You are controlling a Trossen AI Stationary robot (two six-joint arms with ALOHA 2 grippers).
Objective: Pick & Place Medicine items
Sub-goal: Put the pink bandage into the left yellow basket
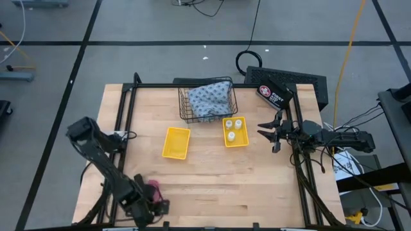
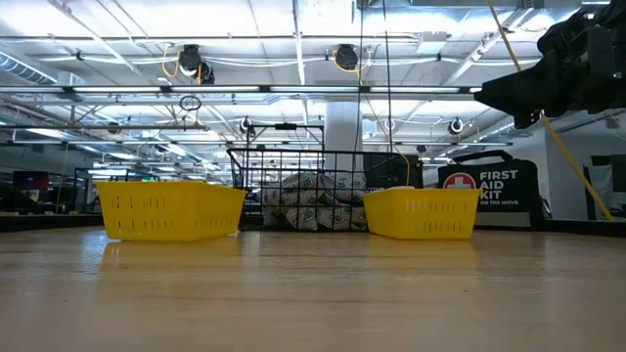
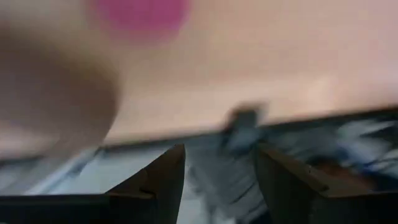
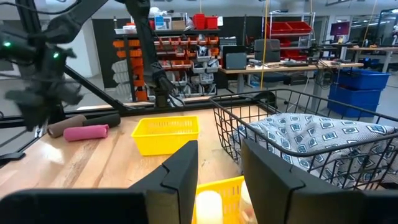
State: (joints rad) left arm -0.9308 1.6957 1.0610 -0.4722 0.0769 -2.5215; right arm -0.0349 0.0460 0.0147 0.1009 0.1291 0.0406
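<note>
Three white bottles (image 1: 232, 127) stand in the right yellow tray (image 1: 244, 140). The blue-grey pouch (image 1: 209, 97) lies in the wire basket (image 1: 183, 106). A pink piece (image 1: 154, 187) lies near the table's near left corner. In the right wrist view it (image 4: 87, 132) lies beside a brown piece (image 4: 67, 125) and a black piece (image 4: 103, 118). My left gripper (image 3: 221, 168) is open just on the near side of the pink piece (image 3: 140, 12), with nothing between its fingers. My right gripper (image 4: 219, 171) waits open at the right edge, facing the trays.
An empty yellow tray (image 1: 176, 142) sits at mid-table, left of the tray with the bottles. A black first aid kit (image 1: 276, 95) lies at the far right corner. Bare wood lies between the trays and the near edge.
</note>
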